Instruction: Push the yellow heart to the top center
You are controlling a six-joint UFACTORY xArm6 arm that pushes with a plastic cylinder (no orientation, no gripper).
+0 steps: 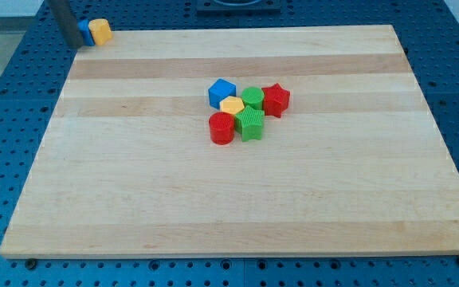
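Observation:
The yellow heart (100,31) sits at the top left corner of the wooden board (237,199), right at its top edge. A small blue block (84,32) touches the heart's left side; its shape is unclear. My dark rod comes down from the view's top left, and my tip (76,45) rests just left of the blue block, partly covering it. The heart is far to the left of the board's top center.
A tight cluster lies just above the board's middle: a blue block (221,92), a yellow hexagon (232,105), a green cylinder (252,97), a red star (276,99), a red cylinder (221,127) and a green star (249,123).

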